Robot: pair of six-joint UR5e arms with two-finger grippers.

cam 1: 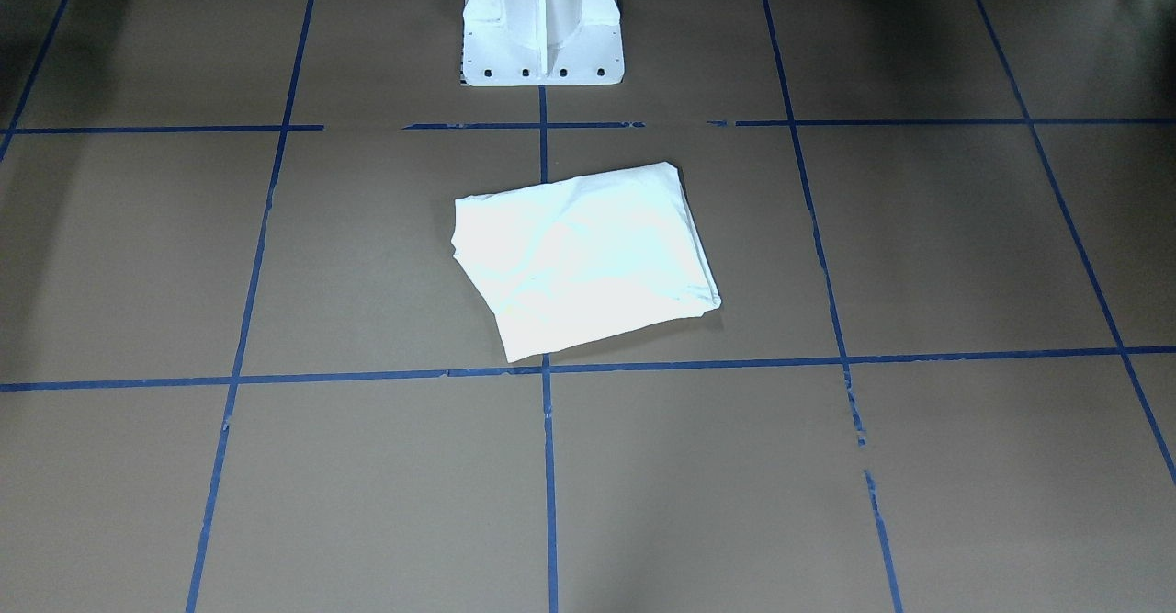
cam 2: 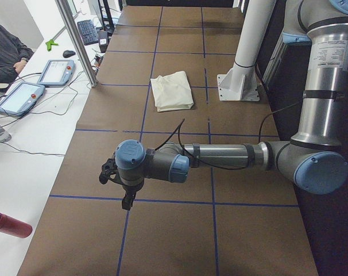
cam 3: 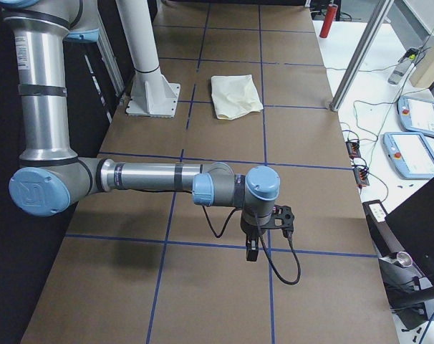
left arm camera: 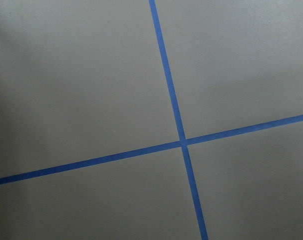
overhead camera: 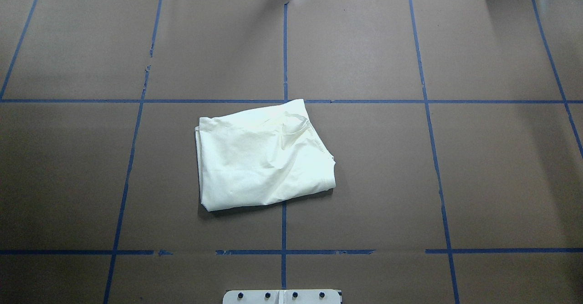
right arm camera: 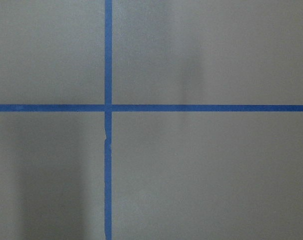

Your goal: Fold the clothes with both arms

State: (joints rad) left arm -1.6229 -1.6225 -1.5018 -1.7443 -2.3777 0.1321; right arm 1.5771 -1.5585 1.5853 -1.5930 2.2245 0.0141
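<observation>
Plain cream T-shirt [overhead camera: 264, 158]; matte brown counter [overhead camera: 455, 181] crossed by a blue tape grid [overhead camera: 285, 53]; white pedestal [cam 1: 542, 25]; silver-grey left arm [cam 2: 220, 155] and right arm [cam 3: 145, 175], both with light-blue joint caps [cam 2: 130, 154]

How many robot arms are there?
2. The grey-and-silver left arm reaches over the brown table's left end; the matching right arm reaches over its right end, both far from the folded cream shirt.

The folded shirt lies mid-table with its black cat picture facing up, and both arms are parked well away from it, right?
Not quite. The overhead view shows the shirt plain cream on top, with no cat picture. The rest holds: it lies folded mid-table, with the left arm and right arm well away.
</observation>
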